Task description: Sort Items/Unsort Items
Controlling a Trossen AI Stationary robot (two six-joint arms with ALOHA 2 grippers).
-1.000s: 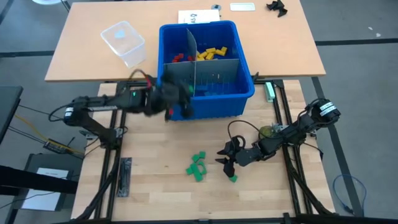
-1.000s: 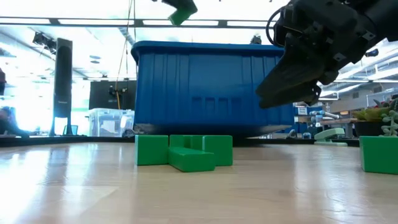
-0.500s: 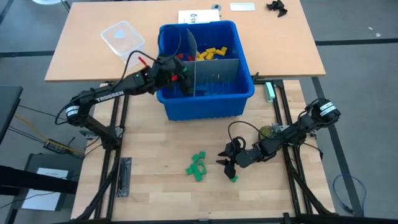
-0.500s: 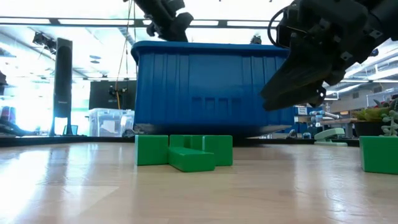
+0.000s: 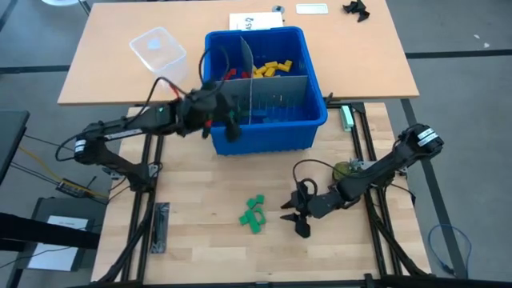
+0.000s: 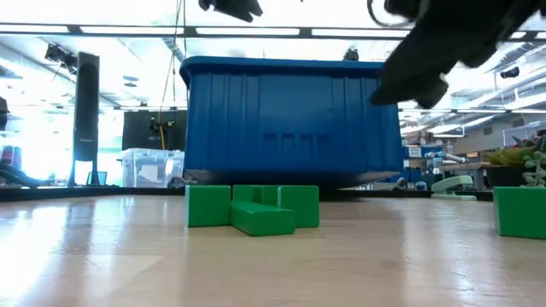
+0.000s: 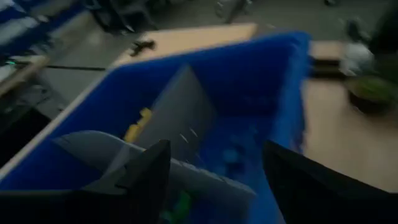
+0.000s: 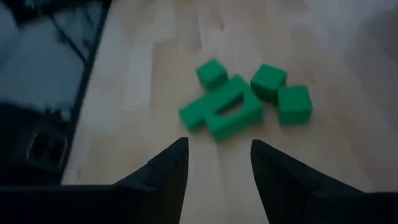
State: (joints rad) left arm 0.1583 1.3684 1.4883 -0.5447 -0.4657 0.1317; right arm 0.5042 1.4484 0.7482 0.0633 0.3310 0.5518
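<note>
Pale wooden surface point(image 5: 200, 240) carries a cluster of green blocks point(image 5: 253, 214) in front of the blue bin point(image 5: 276, 136). Left end effector point(image 5: 230, 128) hangs spread and apparently empty over the bin's near-left compartment, a drop likely done. Right end effector point(image 5: 300, 224) hovers part-open, empty, beside the cluster; next, close on one block.

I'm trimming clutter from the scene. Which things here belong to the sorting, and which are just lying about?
Job:
green blocks on the table
yellow blocks and red blocks in the blue bin
grey dividers
left gripper, over the bin
right gripper, beside the green blocks

Lying about:
clear tub
paper sheet
</note>
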